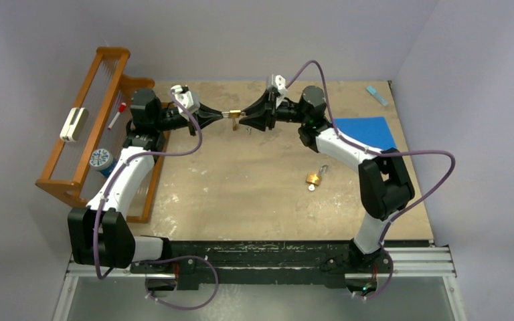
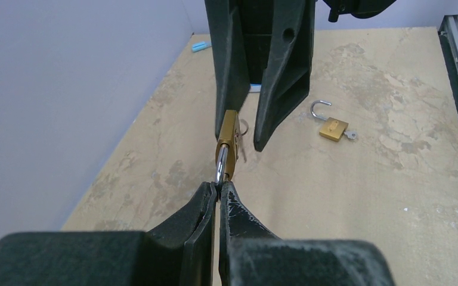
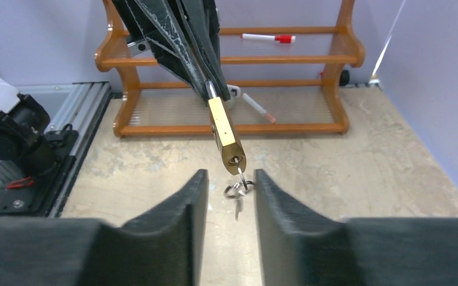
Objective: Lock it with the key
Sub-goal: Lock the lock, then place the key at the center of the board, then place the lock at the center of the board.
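Observation:
My left gripper (image 1: 222, 114) is shut on the silver shackle of a brass padlock (image 1: 233, 115) and holds it in the air over the far middle of the table. In the left wrist view the padlock (image 2: 228, 140) hangs out from my left fingertips (image 2: 217, 187). A key on a ring (image 3: 238, 187) sits in the padlock's (image 3: 225, 136) keyhole and dangles. My right gripper (image 1: 246, 118) is open, its jaws on either side of the key ring (image 3: 231, 179) and apart from it.
A second brass padlock (image 1: 315, 178) with its shackle open lies on the table right of centre, also in the left wrist view (image 2: 332, 126). A wooden rack (image 1: 87, 127) with a red-capped marker (image 3: 268, 38) stands at the left. A blue sheet (image 1: 365, 130) lies at the far right.

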